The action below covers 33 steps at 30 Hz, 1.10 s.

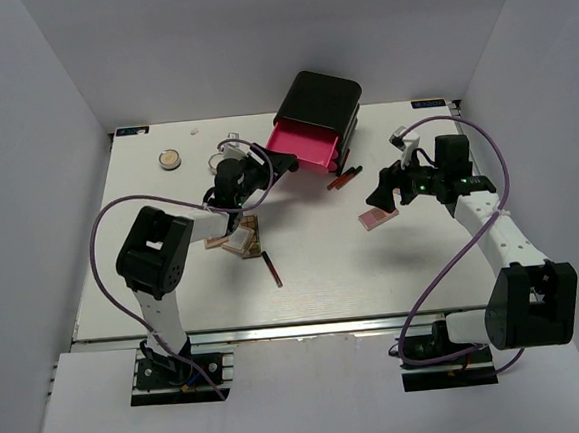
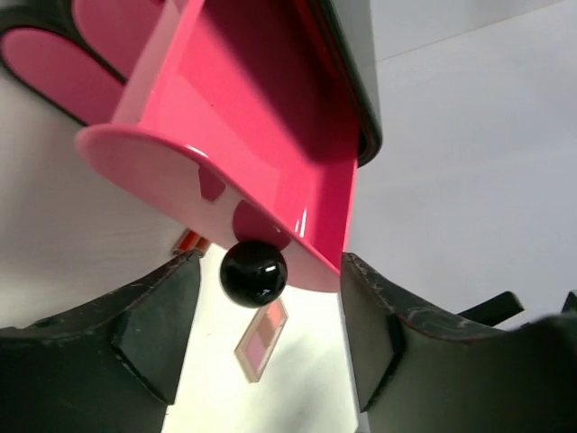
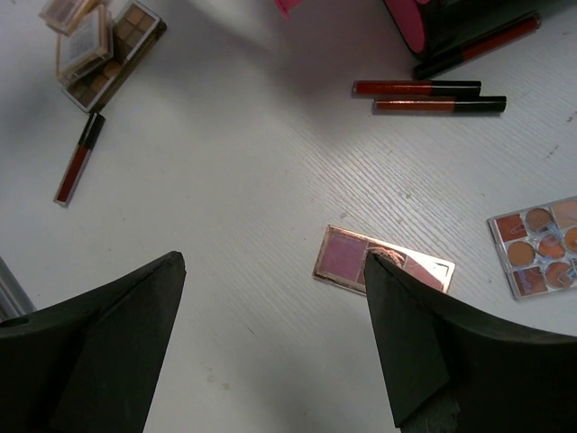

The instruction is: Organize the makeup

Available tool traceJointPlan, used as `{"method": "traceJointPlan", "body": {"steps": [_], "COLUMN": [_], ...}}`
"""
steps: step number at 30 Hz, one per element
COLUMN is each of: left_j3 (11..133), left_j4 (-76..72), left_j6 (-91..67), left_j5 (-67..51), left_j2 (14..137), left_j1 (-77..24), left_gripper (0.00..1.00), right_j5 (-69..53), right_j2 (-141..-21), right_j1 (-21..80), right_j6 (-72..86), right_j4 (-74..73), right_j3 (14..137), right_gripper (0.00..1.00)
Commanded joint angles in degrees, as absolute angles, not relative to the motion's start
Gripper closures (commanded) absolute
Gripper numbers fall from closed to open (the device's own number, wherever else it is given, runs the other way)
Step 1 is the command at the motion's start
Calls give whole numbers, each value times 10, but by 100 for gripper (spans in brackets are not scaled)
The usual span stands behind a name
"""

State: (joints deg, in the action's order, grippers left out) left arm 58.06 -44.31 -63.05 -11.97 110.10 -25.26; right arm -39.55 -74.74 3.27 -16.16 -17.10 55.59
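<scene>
The makeup lies scattered on the white table. Two round compacts (image 1: 170,159) sit at the back left. Stacked eyeshadow palettes (image 1: 239,238) lie left of centre, with a dark red stick (image 1: 272,270) beside them. More sticks (image 3: 415,88) lie by the black box. Its pink drawer (image 2: 252,117) is pulled out. My left gripper (image 1: 283,162) is open, its fingers on either side of the drawer's black knob (image 2: 253,272) with gaps on both sides. My right gripper (image 3: 275,262) hangs open high above a flat pink palette (image 3: 383,262), its right fingertip over the palette.
The black box (image 1: 319,102) stands at the back centre, its open drawer reaching toward the table's middle. A clear palette with round orange pans (image 3: 541,245) lies near the right gripper. White walls enclose the table on three sides.
</scene>
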Motion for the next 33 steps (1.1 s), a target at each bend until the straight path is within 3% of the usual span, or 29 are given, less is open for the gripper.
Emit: {"method": "traceJointPlan", "body": {"steps": [1,12,22,28,33], "left_j3": [571,522,519,519,495], "left_j4": [-392,-243,96,294,287], "left_j6": [-585,-497,-404,-497,-570], "left_j5": [-98,-32,103,161,116], "left_j2": [1030,909,794,767,774], "left_j1": [-255,-254,-244,-215,-208], "left_gripper": [27,18,9,4,2], "right_j5": [-372,-314,-326,-320,-316], "right_j2": [-758,-802,-855,-851,-852], "right_j1": [31,32,42,60,66], "right_j6": [-198,-259,-338,-323,-302], "right_j4": [-190,-226,-271,-260,-257], "right_j3": [566,581,616,603,599], "right_gripper": [14,11,11,11,11]}}
